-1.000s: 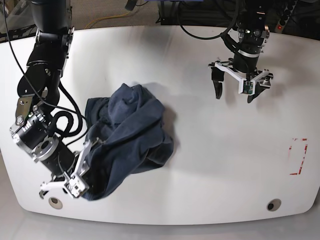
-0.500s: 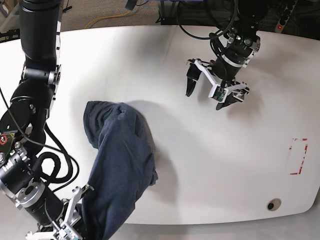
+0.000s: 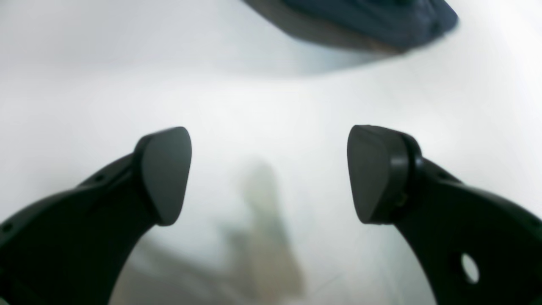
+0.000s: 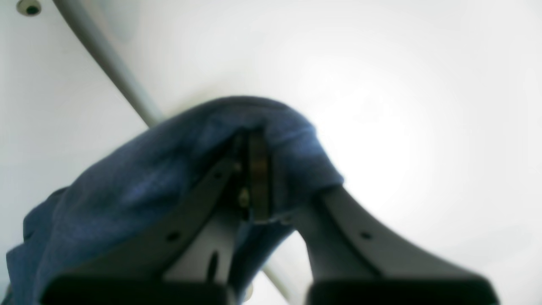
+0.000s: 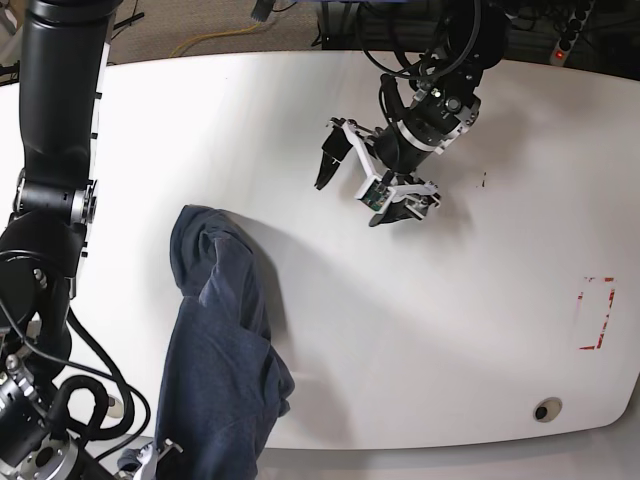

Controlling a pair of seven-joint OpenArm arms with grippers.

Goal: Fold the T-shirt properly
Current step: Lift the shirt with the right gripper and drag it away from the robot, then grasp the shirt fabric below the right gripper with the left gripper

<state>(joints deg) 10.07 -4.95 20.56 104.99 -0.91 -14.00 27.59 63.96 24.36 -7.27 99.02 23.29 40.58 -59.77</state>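
Base view had the T-shirt [image 5: 222, 350] stretched in a long bunched strip down the table's [image 5: 480, 330] left side, its near end lifted high above the table. Right gripper [image 4: 250, 178] was pinched tight on the fabric. Left gripper [image 5: 362, 188] hovered over bare table farther back, jaws spread wide, holding nothing.
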